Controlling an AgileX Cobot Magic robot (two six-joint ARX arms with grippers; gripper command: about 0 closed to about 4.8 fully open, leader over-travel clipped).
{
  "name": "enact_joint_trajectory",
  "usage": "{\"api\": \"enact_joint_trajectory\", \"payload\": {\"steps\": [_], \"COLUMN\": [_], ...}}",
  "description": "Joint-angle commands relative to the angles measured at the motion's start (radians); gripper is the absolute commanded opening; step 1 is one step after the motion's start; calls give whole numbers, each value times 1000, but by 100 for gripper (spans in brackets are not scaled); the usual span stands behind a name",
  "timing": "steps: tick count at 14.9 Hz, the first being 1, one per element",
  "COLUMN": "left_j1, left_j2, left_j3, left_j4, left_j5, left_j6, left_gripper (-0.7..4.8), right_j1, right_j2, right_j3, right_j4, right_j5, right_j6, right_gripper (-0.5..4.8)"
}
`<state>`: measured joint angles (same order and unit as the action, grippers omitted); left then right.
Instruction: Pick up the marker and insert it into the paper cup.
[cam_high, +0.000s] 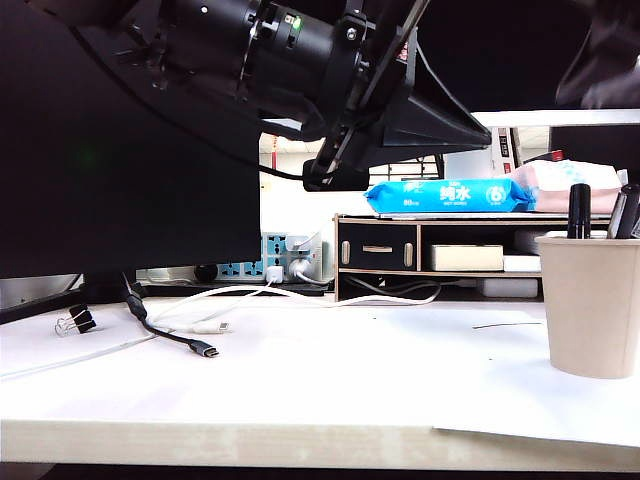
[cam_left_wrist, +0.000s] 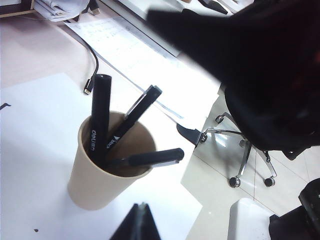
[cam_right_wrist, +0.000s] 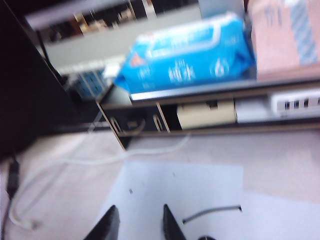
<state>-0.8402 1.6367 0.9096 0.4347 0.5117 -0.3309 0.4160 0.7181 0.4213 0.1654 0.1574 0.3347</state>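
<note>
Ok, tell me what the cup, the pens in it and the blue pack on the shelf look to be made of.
Paper cup: matte beige paper, by its dull wall and rolled rim.
Marker and the two other pens: probably plastic, smooth black with a slight sheen and white print.
Blue pack: glossy plastic film, creased and reflective, likely wet wipes.

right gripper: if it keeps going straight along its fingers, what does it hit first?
Most likely the black desk organizer: the right gripper, jaws open and empty, points nearly level toward it. Nothing shows in the gap. The blur makes depth unclear.
</note>
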Motion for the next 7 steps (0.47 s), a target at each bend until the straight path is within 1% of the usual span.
{"api": "enact_joint_trajectory", "payload": {"steps": [1,3,4,5,6,7], "left_j1": [0,2,2,2,2,1], "left_j2": [-2,-22,-32,-53,-68,-87], "left_j3": [2,2,2,2,2,1], "left_j4": [14,8,11,3,-16,-53], "left_j5": [9,16,15,15,10,-6], "left_j6": [2,10,10,25,37,55], "left_gripper": [-4,-5,-5,-5,-5,-5], "right_j1": [0,0,0,0,0,0], "right_j2": [-49,-138,-180,-256,-309,-354], "right_j3": [8,8,8,8,8,8], "right_j4": [-24,-96,-132,-200,-247,-287], "right_j5": [4,5,5,5,5,3], "right_j6": [-3,-2,-2,-2,0,7], "right_gripper": [117,109,84,70,36,22]}}
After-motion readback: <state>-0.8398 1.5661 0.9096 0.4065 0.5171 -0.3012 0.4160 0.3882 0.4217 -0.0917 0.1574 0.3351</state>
